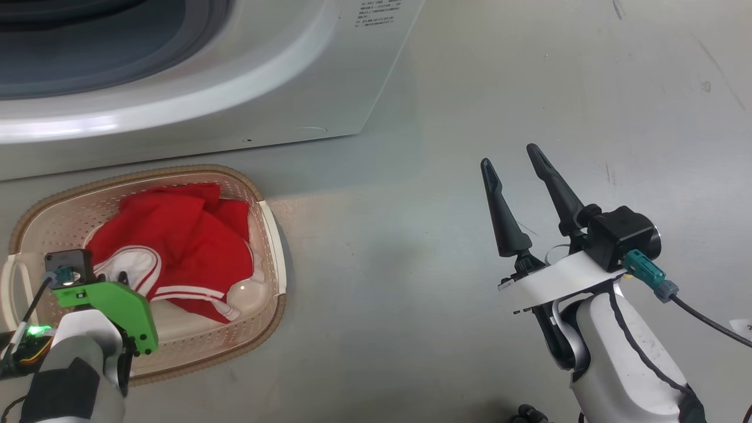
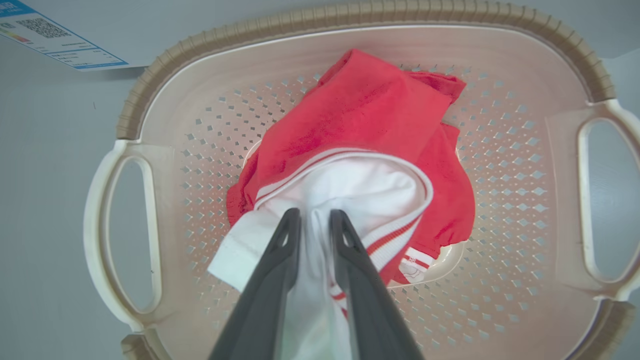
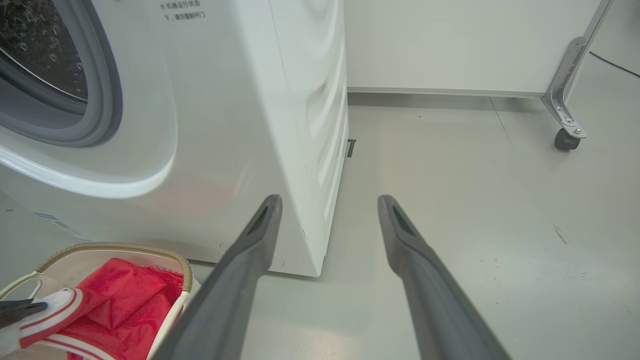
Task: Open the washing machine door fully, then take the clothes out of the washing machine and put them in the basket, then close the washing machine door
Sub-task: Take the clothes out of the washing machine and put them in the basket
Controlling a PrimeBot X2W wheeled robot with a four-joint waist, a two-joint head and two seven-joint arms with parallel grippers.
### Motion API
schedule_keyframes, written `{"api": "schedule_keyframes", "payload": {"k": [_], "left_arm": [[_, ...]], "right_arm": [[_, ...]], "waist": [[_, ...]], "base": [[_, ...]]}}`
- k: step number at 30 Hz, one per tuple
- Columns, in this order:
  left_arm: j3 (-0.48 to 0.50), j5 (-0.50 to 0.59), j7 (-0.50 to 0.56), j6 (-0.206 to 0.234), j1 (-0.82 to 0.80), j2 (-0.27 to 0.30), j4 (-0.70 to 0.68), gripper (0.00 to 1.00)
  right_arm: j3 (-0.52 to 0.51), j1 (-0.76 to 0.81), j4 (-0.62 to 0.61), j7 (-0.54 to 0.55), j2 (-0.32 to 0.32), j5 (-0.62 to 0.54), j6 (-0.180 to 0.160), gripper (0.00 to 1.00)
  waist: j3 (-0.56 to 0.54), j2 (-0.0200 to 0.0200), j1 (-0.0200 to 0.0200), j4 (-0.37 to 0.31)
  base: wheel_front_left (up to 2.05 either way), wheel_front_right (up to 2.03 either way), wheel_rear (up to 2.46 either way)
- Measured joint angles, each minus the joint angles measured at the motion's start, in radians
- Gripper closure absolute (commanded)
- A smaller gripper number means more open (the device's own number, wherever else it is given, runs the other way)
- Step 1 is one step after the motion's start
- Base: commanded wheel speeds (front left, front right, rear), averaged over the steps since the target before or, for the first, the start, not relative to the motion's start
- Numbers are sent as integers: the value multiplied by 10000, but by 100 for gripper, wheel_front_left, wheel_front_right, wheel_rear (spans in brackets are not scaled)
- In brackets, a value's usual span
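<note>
Clothes (image 1: 176,235), bright red with white panels and striped trim, lie heaped in the basket (image 1: 271,235) at the lower left of the head view. It sits on the floor (image 1: 440,264) just in front of the washing machine (image 1: 235,88). The left claw (image 2: 315,216) reaches down into the basket from the bottom of its wrist view. Its fingers are narrow, with a fold of the white panel pinched between them and drawn up in a small peak. The right claw (image 1: 510,155) hangs wide and empty at the right of the head view, well apart from the basket. The fabric looks light, soft and limp: it should sag and trail from any single pinch, and may cling to the fingers on release. A bunched fold or the thicker striped trim likely offers the surest hold; thin flat cloth could slip.
</note>
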Motion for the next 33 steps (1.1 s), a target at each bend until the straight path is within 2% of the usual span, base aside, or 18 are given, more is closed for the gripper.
{"api": "schedule_keyframes", "payload": {"k": [7, 18, 27, 33], "left_arm": [[-13, 2, -268, 84, -73, -21, 387, 0], [-92, 25, -1394, 56, -82, -222, 623, 0], [-242, -75, -2640, -596, -96, -594, 336, 0], [-357, -71, -2903, -825, -106, -621, -127, 0]], "right_arm": [[-4, -5, 77, 0, 2, 0, 0, 0], [-10, -8, 244, 0, 0, 102, 2, 0], [-240, 26, 495, 0, 0, 224, 2, 0], [-506, 364, 673, 0, -2, 230, 2, 0]], "waist": [[-153, 0, 0, 51], [-843, 0, -1, 222], [-1734, 0, -1, 431], [-2392, 0, -1, 619]], "base": [[0, 0, 0], [0, 0, 0], [0, 0, 0], [0, 0, 0]]}}
